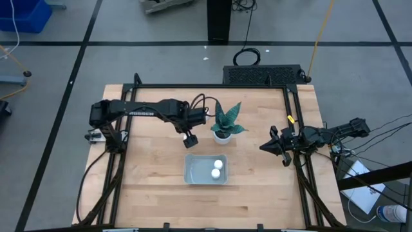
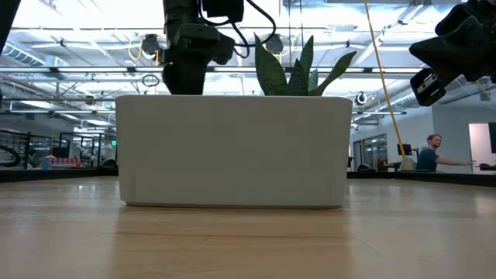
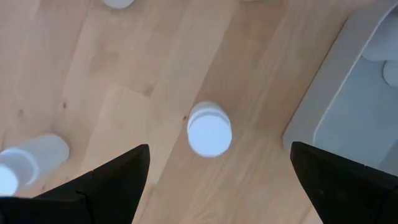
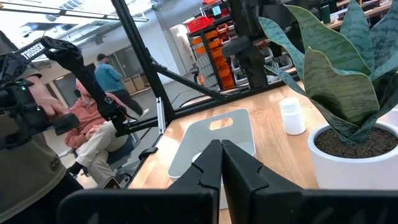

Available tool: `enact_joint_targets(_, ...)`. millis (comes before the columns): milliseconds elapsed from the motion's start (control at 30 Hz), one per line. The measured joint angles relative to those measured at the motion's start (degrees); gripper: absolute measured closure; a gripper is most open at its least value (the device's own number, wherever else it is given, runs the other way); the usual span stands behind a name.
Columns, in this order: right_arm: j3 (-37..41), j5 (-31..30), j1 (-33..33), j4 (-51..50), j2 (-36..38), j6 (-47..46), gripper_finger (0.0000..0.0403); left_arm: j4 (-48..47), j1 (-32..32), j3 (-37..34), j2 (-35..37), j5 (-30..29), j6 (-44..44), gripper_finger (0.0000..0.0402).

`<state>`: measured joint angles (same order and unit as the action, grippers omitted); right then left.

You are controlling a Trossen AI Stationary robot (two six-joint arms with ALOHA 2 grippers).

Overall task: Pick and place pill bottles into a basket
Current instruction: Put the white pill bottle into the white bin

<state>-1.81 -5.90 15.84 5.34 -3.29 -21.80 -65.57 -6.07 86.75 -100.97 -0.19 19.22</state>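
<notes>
An upright white pill bottle (image 3: 209,129) stands on the table just beside the grey-blue basket (image 1: 196,175), outside its wall (image 3: 323,93). My left gripper (image 3: 219,149) hangs open above this bottle, one finger on each side, touching nothing; it is also in the high view (image 1: 190,139). Two bottles (image 1: 218,168) stand inside the basket. Another bottle (image 3: 28,163) stands upright on the table, and one more (image 3: 118,3) is at the picture's edge. My right gripper (image 1: 267,147) is shut and empty at the table's right side.
A potted plant (image 1: 224,125) in a white pot stands just beyond the basket, close to my left gripper. Black frame rails (image 1: 293,129) run along the table's sides. People show beyond the table in the right wrist view (image 4: 81,118) and the low view (image 2: 426,151).
</notes>
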Motion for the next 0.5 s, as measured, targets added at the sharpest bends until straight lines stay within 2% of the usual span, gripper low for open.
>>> enact_joint_targets(500, -0.01, 0.01, 0.01, 0.02, 0.00, 0.02, 0.0399, 6.31, -0.52, -8.41, 0.02, 1.69, 0.44, 0.0007)
